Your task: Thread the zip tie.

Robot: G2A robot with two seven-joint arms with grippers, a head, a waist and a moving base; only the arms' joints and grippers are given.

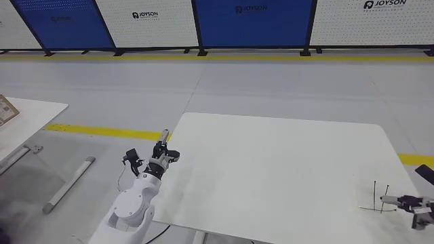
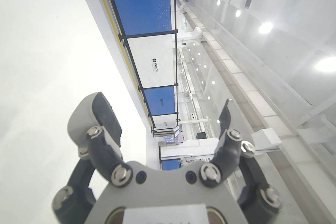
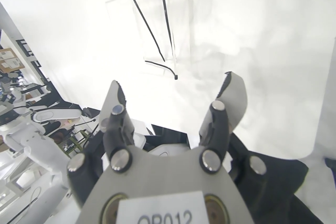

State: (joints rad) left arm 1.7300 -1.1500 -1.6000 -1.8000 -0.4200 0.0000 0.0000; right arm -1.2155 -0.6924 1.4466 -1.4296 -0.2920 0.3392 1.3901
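Observation:
Three black zip ties sit near the table's front right corner. Two of them lean upright against a clear stand, heads up. The third zip tie lies curved on the table at the stand's foot. In the top view the upright zip ties are thin dark lines. My right gripper is open and holds nothing, a short way from the lying tie. My left gripper is open and holds nothing at the table's left edge, pointing out towards the room.
The white table is bare between the two arms. Blue and white pegboard panels line the far side of the floor. Another white table stands off to the left.

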